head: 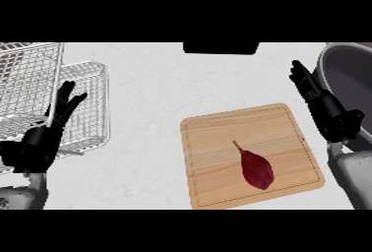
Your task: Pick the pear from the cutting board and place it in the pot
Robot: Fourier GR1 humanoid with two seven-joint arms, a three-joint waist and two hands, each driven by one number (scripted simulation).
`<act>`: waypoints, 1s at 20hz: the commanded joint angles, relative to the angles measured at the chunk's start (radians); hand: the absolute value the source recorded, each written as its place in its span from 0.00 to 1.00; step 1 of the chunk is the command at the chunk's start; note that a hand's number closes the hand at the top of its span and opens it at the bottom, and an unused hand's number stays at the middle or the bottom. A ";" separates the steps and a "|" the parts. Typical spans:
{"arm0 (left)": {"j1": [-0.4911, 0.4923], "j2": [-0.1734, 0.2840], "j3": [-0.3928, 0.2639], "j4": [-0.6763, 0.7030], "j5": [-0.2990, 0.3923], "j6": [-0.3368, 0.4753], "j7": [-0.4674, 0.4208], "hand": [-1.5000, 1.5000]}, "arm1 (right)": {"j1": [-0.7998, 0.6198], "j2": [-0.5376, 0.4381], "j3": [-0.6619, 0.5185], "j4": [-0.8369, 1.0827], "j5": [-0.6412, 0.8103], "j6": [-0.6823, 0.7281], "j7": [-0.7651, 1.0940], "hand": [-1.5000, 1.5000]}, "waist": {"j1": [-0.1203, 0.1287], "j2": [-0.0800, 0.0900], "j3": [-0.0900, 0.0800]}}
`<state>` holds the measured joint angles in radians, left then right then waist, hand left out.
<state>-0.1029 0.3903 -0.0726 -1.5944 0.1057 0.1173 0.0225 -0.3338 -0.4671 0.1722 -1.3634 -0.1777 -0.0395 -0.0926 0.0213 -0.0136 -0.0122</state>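
A dark red pear (256, 169) with a thin stem lies on the wooden cutting board (218, 133), slightly below the board's middle. The grey pot (354, 78) stands at the right edge, partly out of view. My right hand (327, 110) is open, fingers straight and pointing up, between the board's right edge and the pot, above and to the right of the pear and apart from it. My left hand (44, 138) is open at the left edge, fingers up, in front of the wire rack.
A white wire dish rack (44, 88) fills the upper left. A dark rectangular object (221, 47) sits at the counter's far edge. White counter lies between the rack and the board.
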 commanded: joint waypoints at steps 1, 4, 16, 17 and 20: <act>-0.010 -0.008 0.031 -0.036 0.013 0.002 0.028 0.50 | -0.081 0.053 0.008 0.115 -0.016 0.099 -0.062 1.00 | -0.005 0.016 0.013; 0.003 -0.087 -0.017 -0.088 -0.070 0.127 0.034 0.50 | -0.106 0.105 0.014 0.127 -0.174 0.264 -0.104 1.00 | 0.033 0.040 0.017; 0.081 -0.204 -0.064 -0.051 -0.124 0.151 -0.063 0.50 | -0.152 0.054 0.006 0.260 -0.161 0.513 -0.425 0.00 | 0.016 0.049 0.015; 0.053 -0.177 -0.036 -0.068 -0.117 0.131 -0.024 0.50 | -0.174 0.047 0.007 0.275 -0.157 0.534 -0.433 0.00 | 0.022 0.050 0.017; 0.076 -0.200 -0.043 -0.082 -0.126 0.133 -0.001 0.50 | -0.197 -0.018 0.031 0.283 -0.139 0.642 -0.443 0.00 | 0.013 0.038 0.013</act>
<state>0.0294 0.3296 -0.1122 -1.6692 -0.2597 0.3315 -0.1014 -0.4919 -0.4343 0.1972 -1.1072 -0.3207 0.4964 -0.4993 0.0478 0.0215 0.0220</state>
